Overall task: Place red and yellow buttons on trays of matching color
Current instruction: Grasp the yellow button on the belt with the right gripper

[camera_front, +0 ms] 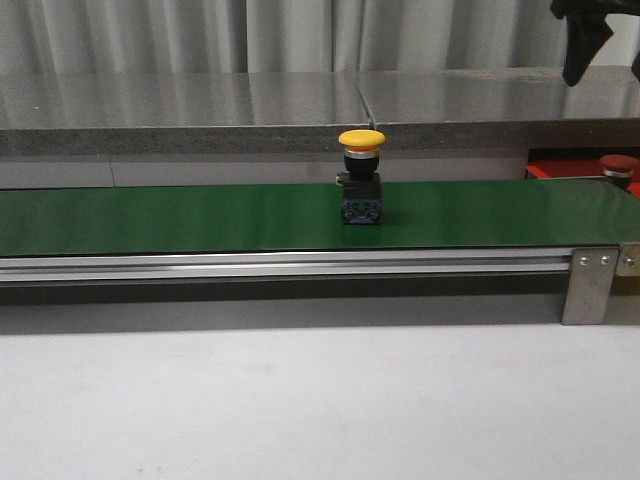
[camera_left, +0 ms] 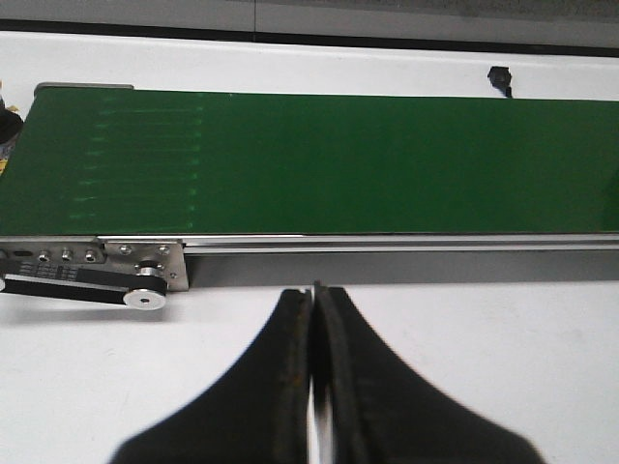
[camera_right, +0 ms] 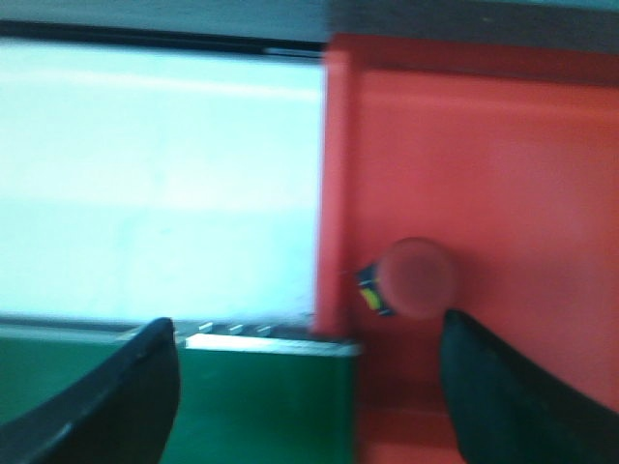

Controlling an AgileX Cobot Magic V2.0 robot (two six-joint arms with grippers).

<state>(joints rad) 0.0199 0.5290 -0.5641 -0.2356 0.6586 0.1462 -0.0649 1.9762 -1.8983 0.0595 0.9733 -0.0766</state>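
Belt [camera_front: 200, 220]: I see it carrying the yellow button [camera_front: 361, 184], upright, still unplaced.
Red tray [camera_right: 484, 174]: red button [camera_right: 414, 278] already inside.
Right tool [camera_right: 309, 387]: apart, empty, above tray.
Left tool [camera_left: 313, 387]: together, empty.

- We see a green conveyor belt [camera_front: 200, 218] running across, its aluminium rail [camera_front: 280, 266] along the near edge.
- We see a grey counter [camera_front: 250, 105] and pleated curtain [camera_front: 200, 35] behind.
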